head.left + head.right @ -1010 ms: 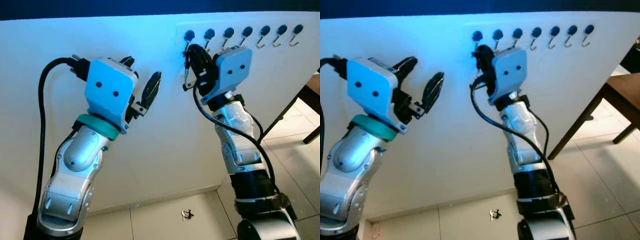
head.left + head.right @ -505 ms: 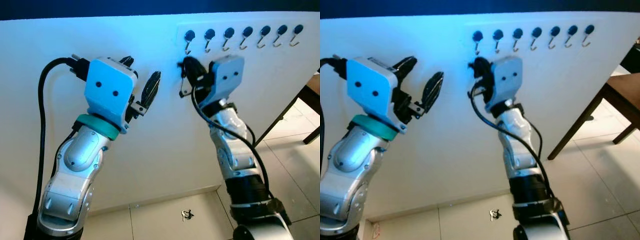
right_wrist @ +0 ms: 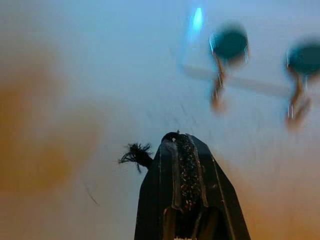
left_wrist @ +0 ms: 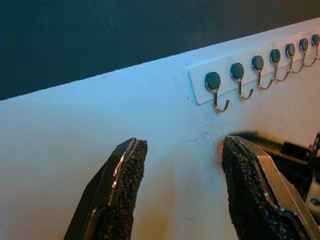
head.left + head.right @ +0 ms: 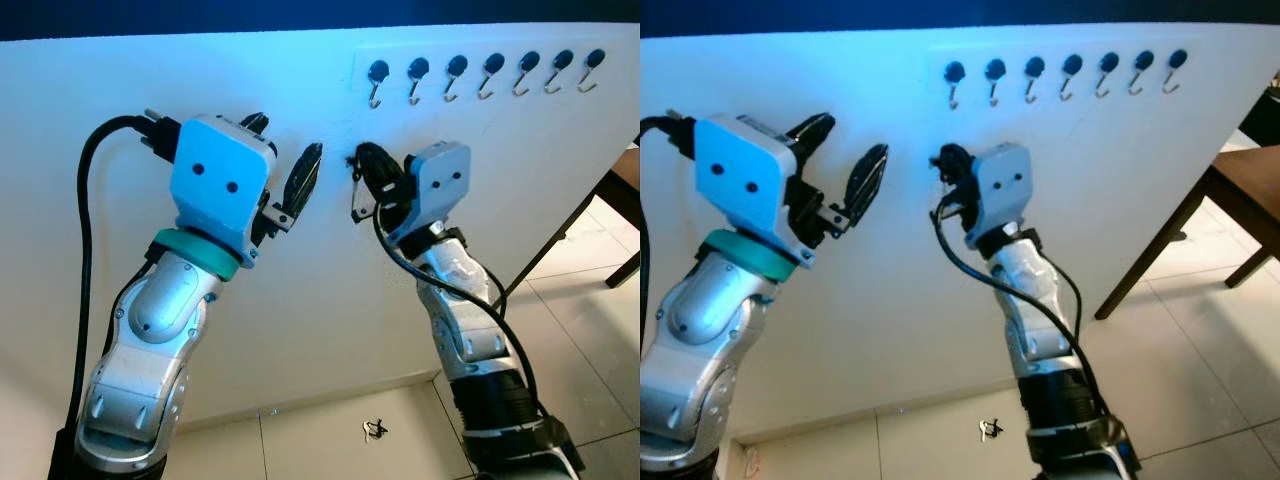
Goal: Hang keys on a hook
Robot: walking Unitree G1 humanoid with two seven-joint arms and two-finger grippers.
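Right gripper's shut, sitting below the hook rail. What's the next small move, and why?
Probably lower the right gripper toward the small metal object on the floor, which may be the keys. The hooks all hang bare, and the shut fingers show no metal between them.

Silver jointed arms, light blue boxy wrist housings, black cables, teal ring, black rough-padded fingers [image 4: 125, 185]

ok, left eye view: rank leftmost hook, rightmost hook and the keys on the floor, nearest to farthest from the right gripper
1. Leftmost hook: just above the right gripper, on the wall rail.
2. Rightmost hook: far end of the rail, up and to the right.
3. Keys: on the floor tile, well below.
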